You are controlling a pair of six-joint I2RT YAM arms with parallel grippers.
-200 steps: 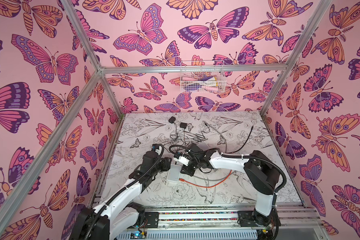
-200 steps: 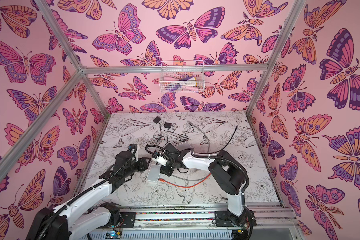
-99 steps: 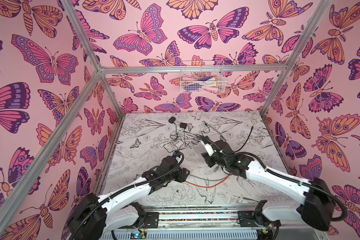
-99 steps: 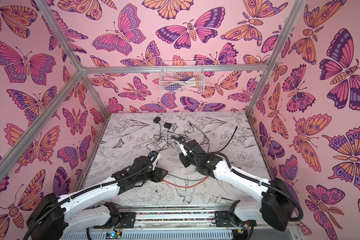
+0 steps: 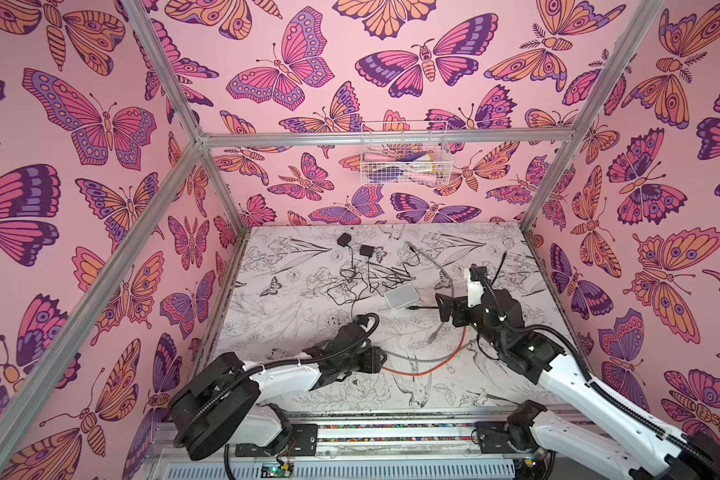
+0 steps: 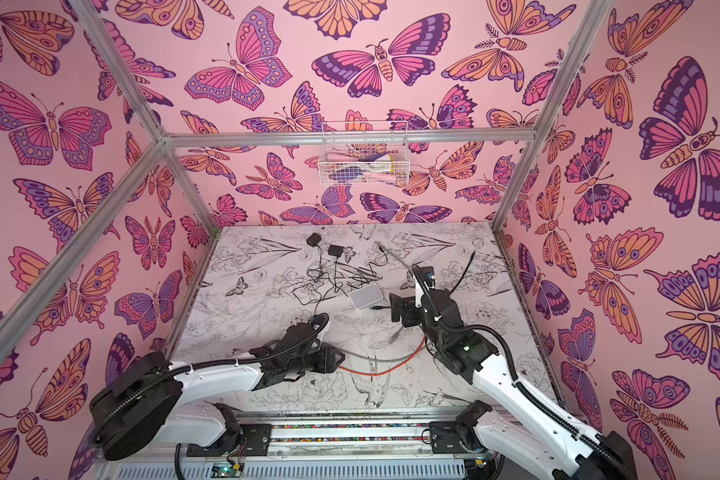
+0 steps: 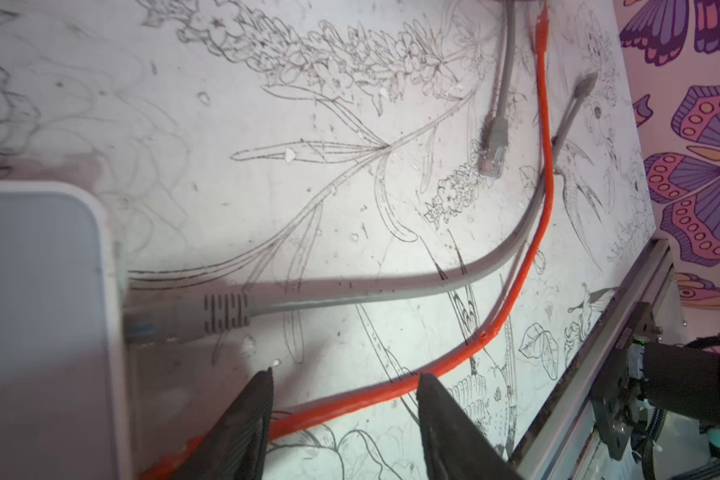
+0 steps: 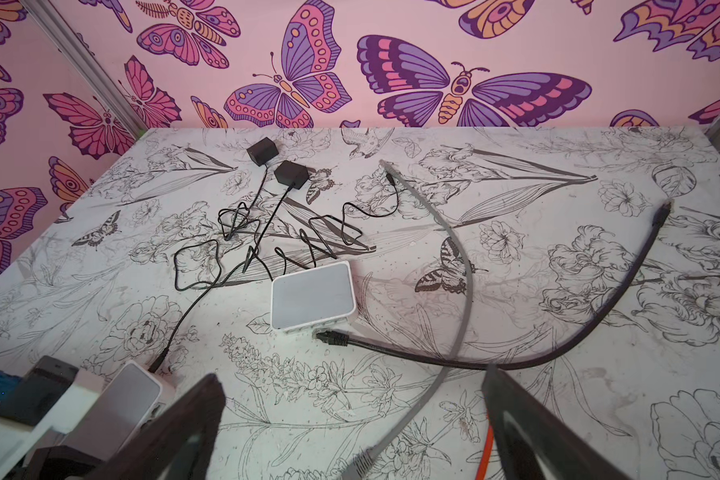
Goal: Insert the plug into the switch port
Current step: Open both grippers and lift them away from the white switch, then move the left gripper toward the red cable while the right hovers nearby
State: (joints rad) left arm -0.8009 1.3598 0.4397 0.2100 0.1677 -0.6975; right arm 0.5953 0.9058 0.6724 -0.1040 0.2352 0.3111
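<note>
The switch [image 8: 310, 297] is hemmed on its far side by tangled cords [image 8: 267, 226] that are traced back to two adapters [image 8: 290, 174]. Its port side is crowded by the plug [image 8: 329, 337] of a black cable [image 8: 391, 350], which is crossed on the right by a grey cable [image 8: 469, 291]. The switch's top is left uncovered and can be reached from above. Bare table [image 5: 275, 324] is kept along the left wall [image 5: 163, 270]; nearer the front, the table is crossed by an orange cable [image 7: 546, 124].
</note>
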